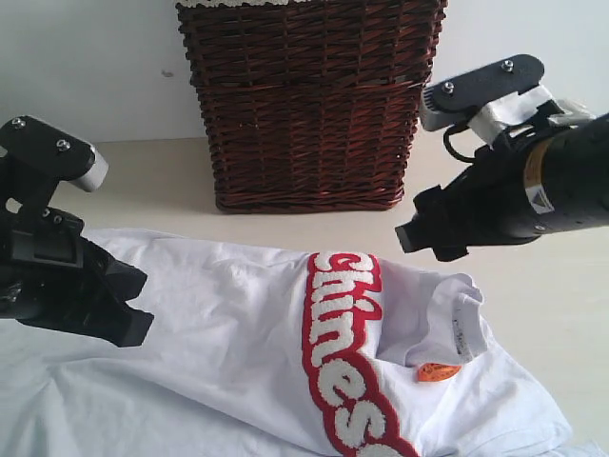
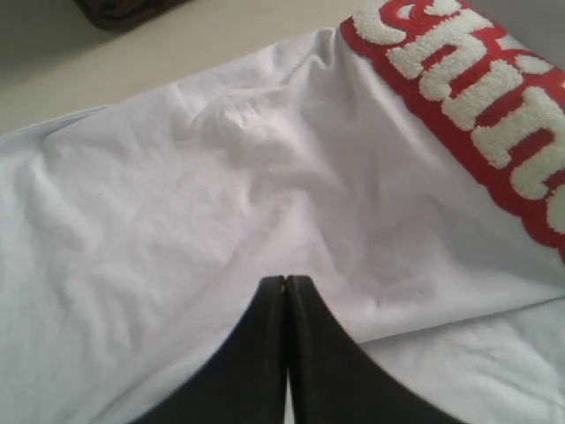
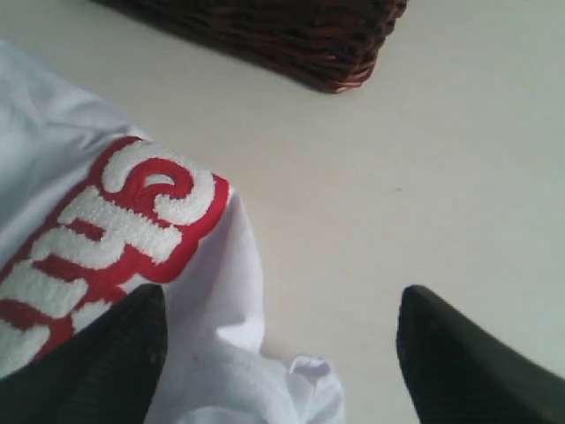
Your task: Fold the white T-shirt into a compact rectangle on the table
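Note:
The white T-shirt [image 1: 238, 362] lies spread over the near part of the table [image 1: 542, 305], partly folded, its red-outlined fuzzy lettering [image 1: 338, 352] running down the middle and an orange patch showing by the folded sleeve. My left gripper [image 2: 286, 281] hovers over the shirt's plain left part, jaws pressed together with nothing between them. My right gripper [image 3: 278, 314] hangs above the shirt's far right corner, jaws wide apart; the cloth edge [image 3: 238, 353] lies below them and is not held.
A dark wicker basket [image 1: 309, 105] stands at the back of the table, against a pale wall. Bare table lies to the right of the shirt and between the shirt and the basket.

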Motion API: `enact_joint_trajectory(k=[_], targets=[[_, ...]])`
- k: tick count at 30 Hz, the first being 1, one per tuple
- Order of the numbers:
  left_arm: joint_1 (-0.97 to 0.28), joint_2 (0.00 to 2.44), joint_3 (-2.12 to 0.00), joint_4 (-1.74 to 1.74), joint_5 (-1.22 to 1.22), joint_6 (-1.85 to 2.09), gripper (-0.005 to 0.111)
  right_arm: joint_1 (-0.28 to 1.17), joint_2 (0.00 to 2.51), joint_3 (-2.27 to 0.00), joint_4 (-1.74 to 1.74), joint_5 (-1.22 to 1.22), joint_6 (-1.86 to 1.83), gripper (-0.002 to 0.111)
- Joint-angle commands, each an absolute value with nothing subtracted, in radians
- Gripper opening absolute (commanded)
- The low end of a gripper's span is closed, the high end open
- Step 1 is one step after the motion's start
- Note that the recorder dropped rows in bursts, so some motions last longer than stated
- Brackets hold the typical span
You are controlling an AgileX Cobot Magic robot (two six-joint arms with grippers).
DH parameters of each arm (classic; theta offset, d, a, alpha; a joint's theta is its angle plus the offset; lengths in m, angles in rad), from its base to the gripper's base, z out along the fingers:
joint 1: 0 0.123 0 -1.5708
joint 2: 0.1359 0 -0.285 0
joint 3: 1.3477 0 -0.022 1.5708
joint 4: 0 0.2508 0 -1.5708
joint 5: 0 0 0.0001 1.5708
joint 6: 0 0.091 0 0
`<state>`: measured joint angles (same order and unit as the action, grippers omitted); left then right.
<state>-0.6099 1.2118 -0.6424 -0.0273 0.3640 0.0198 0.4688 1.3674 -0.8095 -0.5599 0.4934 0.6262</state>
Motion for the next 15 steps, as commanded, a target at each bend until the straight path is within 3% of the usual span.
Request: enact_joint_trajectory(k=[1,3,8,15], targets=[[-0.617,1.211,-0.638,-0.028,0.341,0.022,0.0,0.466,1.48,-0.836,-0.32,0.469,0.296,0.071],[-0.617,1.211,-0.638,-0.028,0.341,0.019,0.0,0.466,1.552,-0.839,-0.298,0.435,0.254,0.07],[-0.617,1.211,-0.638,-0.036,0.347,0.015,0.0,0.445,1.68,-0.92,-0.526,0.465,0.546,0.066],[-0.617,1.211,-0.638,-0.038,0.36,0.015,0.0,0.442,1.854,-1.099,-0.337,0.722,0.338,0.06]])
